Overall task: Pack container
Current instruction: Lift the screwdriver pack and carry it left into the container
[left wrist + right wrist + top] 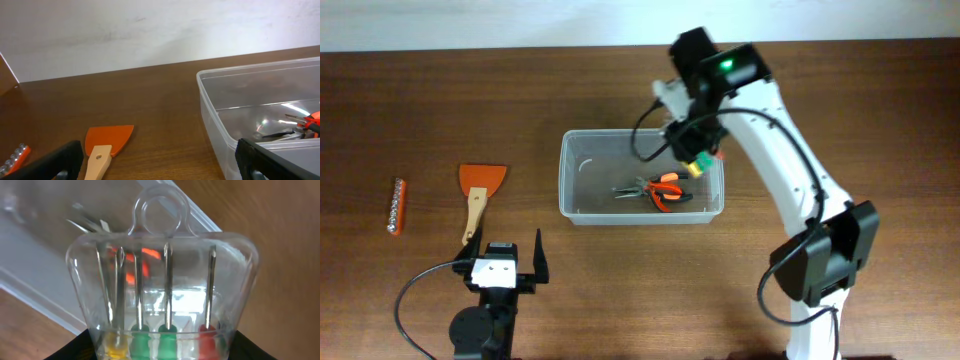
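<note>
The clear, translucent rectangular plastic tub [563, 185] sits mid-frame on the brown worktop [440, 100]. Over its upper right corner the right pincer [691, 150] seemingly clamps a clear case of small screwdrivers [162, 305]. Lower left, the left pincer [510, 260] gapes empty.
</note>
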You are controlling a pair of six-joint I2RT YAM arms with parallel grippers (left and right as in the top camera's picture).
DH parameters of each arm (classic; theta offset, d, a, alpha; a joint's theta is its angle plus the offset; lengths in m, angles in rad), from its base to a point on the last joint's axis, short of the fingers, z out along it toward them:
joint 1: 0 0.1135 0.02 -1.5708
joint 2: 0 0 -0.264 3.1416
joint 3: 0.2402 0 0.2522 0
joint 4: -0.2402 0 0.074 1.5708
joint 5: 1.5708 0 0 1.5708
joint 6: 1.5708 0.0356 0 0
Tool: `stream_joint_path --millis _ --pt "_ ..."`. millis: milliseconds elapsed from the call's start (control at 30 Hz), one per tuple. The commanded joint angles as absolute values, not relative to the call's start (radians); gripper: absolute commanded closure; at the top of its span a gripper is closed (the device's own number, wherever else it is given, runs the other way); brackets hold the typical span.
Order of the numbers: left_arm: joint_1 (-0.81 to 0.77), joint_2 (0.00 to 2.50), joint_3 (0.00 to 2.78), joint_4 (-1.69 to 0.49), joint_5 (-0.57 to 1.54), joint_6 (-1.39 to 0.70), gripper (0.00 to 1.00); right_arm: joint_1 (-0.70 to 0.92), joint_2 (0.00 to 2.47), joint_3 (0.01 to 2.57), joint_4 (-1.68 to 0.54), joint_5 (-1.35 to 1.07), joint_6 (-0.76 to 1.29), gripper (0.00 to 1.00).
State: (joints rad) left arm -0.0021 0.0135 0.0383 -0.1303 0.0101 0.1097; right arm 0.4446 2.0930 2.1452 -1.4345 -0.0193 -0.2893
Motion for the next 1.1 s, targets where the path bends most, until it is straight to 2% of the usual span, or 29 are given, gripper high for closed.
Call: stream_joint_path --millis 0,500,1067 --pt "0.003 0.005 0.032 -0.130 0.003 0.122 0.01 0.506 2.055 2.164 -1.401 -0.026 -0.344 0.41" --pt "0.003 0.005 0.032 -0.130 0.003 0.122 0.01 0.543 2.164 2.156 -1.319 -0.053 -0.366 0.40" --pt "0.003 0.005 0.032 -0.130 0.003 0.122 0.01 0.543 2.295 2.144 -1.330 -0.109 -0.366 0.40"
